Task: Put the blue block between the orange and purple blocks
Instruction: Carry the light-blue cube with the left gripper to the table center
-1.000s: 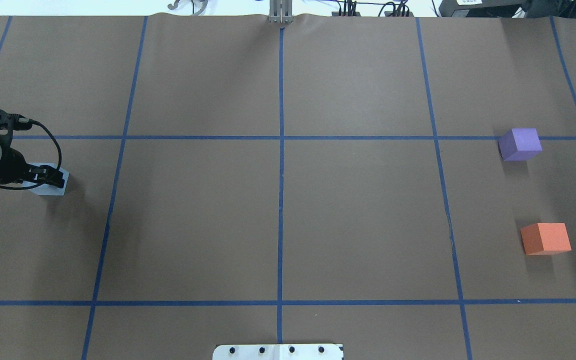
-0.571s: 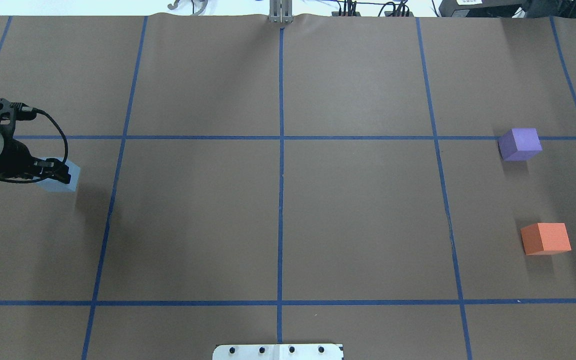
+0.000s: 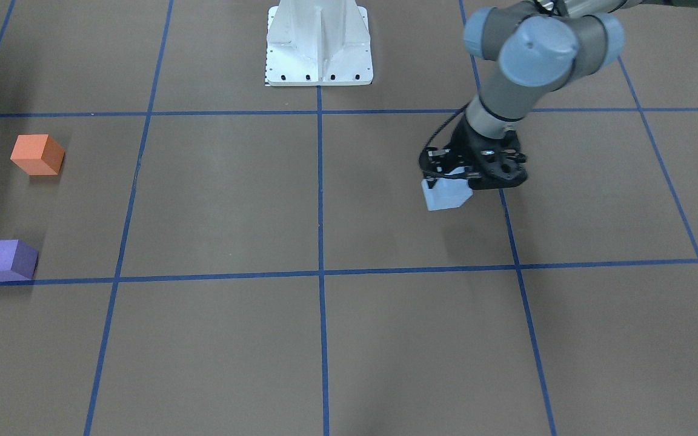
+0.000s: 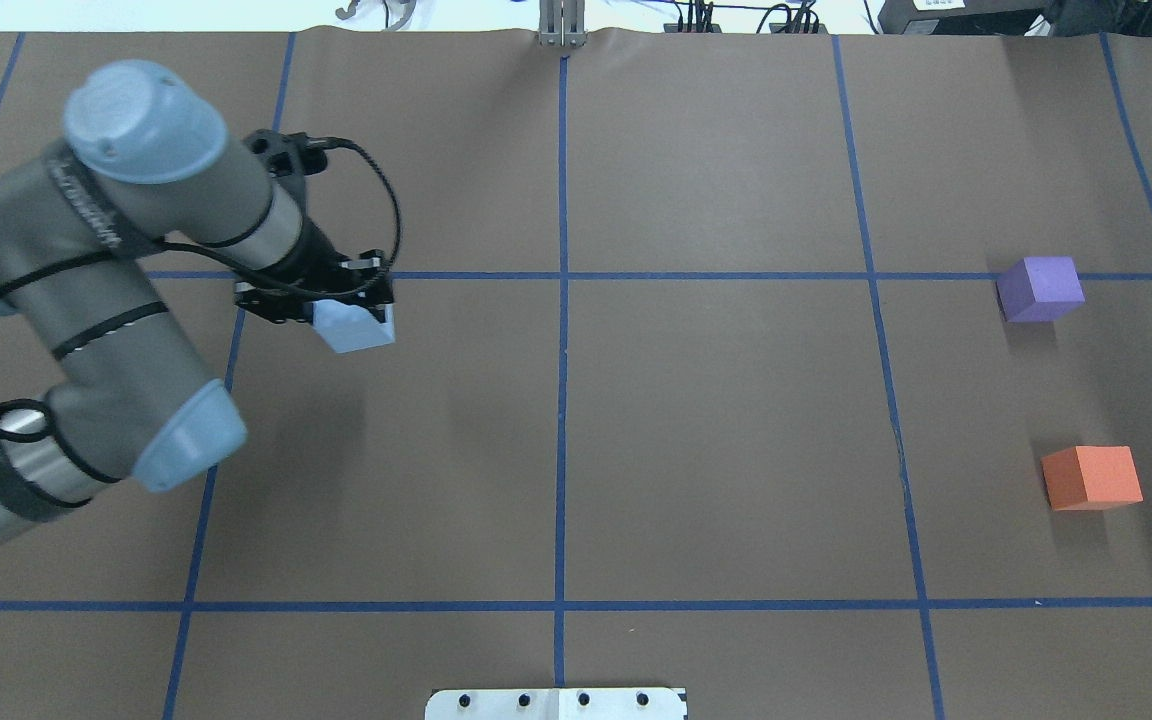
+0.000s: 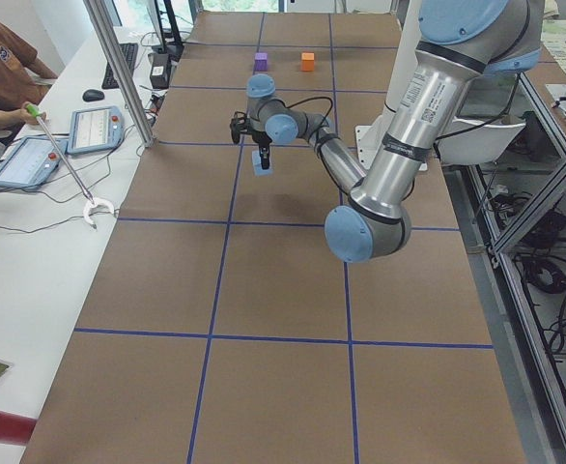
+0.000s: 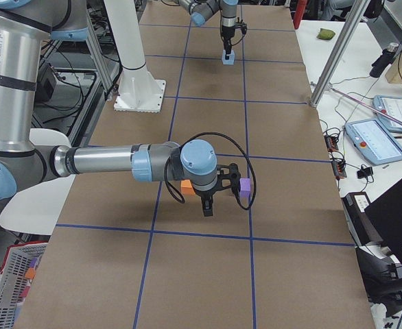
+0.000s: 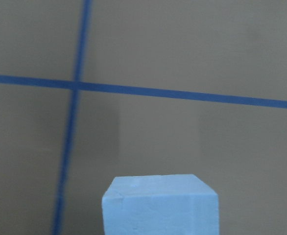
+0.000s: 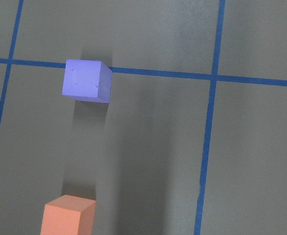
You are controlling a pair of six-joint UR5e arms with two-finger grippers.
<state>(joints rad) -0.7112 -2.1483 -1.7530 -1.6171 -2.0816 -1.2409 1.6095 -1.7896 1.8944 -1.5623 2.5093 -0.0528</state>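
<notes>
Foam is what the left gripper (image 4: 328, 298) has hold of: its fingers are clamped on the top of the light blue block (image 4: 357, 326), which hangs under the wrist, clear of the brown paper table cover (image 4: 716, 450), with its shadow lying apart from it on the paper. From behind the robot, the block sits in the left half of the table, just past a crossing of the blue tape lines (image 4: 562, 400). The purple block (image 4: 1039, 288) rests on the paper far off at the right side, touching a tape line. The orange block (image 4: 1091, 478) sits nearer the robot, apart from it, with bare paper between the two. The right gripper (image 6: 207, 208) hangs above the paper close to those two blocks (only the side camera catches it), and its fingers are wide open.
</notes>
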